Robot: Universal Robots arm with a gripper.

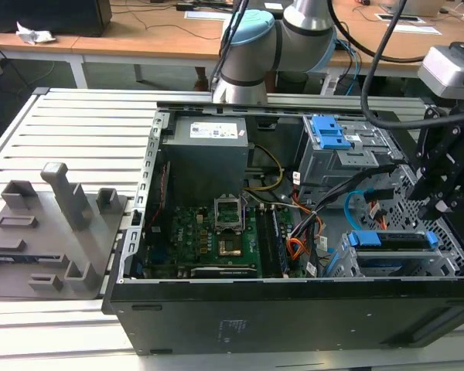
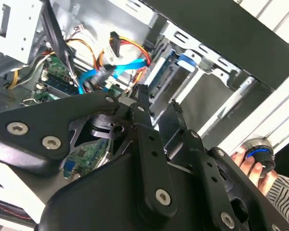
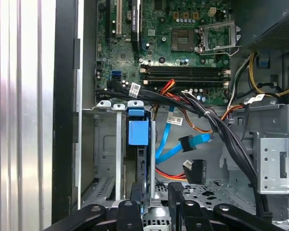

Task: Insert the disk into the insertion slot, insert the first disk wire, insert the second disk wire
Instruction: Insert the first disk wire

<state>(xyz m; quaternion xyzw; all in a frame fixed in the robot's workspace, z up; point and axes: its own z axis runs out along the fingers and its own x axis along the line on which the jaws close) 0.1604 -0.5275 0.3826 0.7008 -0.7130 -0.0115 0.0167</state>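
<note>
Table: a metal table [image 1: 77, 124] of pale grey slats, with narrow grooves between them.
Exterior view's left: a flat grey plate [image 1: 31, 255] lay on the slats and carried several upright grey blocks and small holders.
Middle to the exterior view's right: a black computer case [image 1: 294, 317] lay on its side on the table, open side up, just beside the plate.
First wrist view: the slats ran along the black wall of the case.
</note>
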